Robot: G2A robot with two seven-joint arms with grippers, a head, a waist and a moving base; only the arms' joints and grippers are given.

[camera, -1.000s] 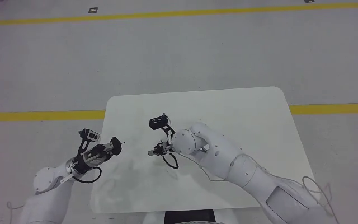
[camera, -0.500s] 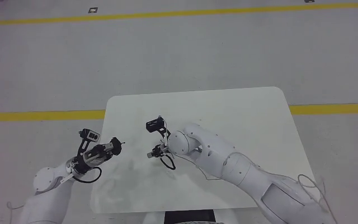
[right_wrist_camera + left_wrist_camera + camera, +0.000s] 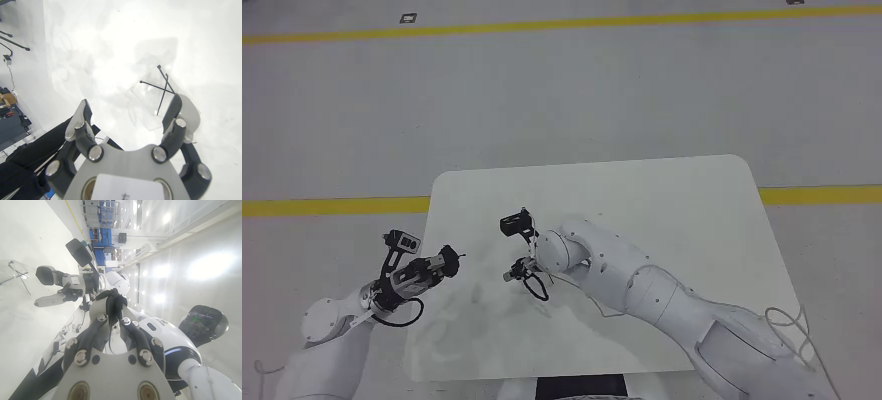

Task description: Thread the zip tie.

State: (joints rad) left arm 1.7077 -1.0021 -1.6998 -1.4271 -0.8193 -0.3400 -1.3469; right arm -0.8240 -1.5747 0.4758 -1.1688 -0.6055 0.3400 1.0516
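My right fingers (image 3: 173, 109) are spread open over the zip ties (image 3: 164, 89); nothing picked yet.
Three thin black ties lie crossed on a glossy clear sheet (image 3: 147, 117), near left on the worktop (image 3: 113, 37). My left fingers (image 3: 96, 309) are clenched on a black strip (image 3: 113, 302), likely another tie. I'd pinch the top tie near its square head, since the slick sheet may slide.
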